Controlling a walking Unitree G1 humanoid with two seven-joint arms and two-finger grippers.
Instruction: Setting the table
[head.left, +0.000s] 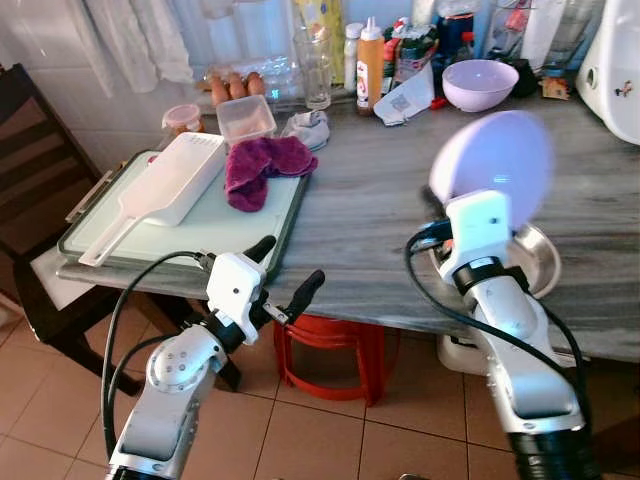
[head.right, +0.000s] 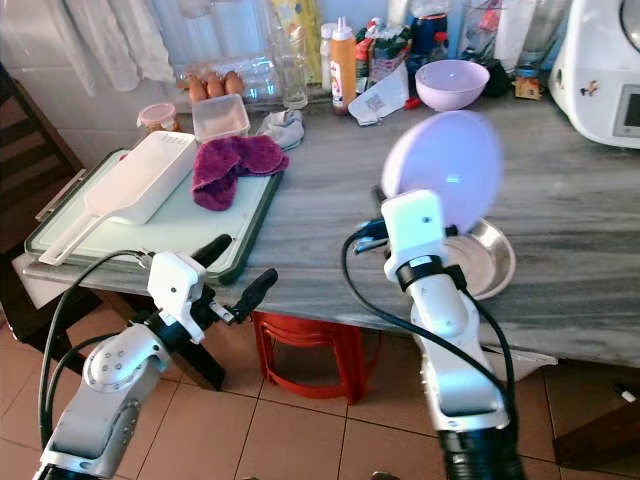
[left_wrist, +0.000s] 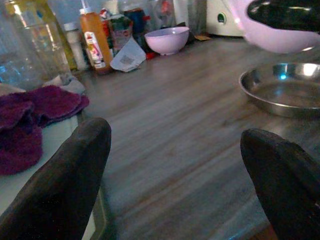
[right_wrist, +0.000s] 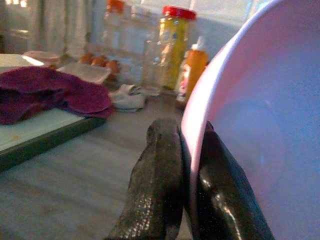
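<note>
The grey wood-grain table (head.left: 380, 200) is serving as the landmark here. Lying on its left end is a green-rimmed tray (head.left: 290, 215), carrying a white scoop-shaped container (head.left: 165, 185) and a crumpled purple cloth (head.left: 262, 165). Along the table's far edge, bottles, an orange sauce bottle (head.left: 370, 65), a drinking glass (head.left: 315, 70), eggs (head.left: 235, 86) and a lilac bowl (head.left: 479, 84) are standing together, with a white appliance (head.left: 612, 65) at the far right corner.

Near the table's front edge on the right, a steel dish (head.right: 488, 258) is resting flat. The right gripper (right_wrist: 187, 175) is holding another lilac bowl (head.right: 445, 172) tilted on edge above that dish, its two black fingers (right_wrist: 157, 185) pinching the bowl's rim between them.

The left gripper (head.left: 285, 272) is hovering at the table's front edge just beside the tray's near corner, its fingers (left_wrist: 65, 185) spread wide apart and gripping nothing.
</note>
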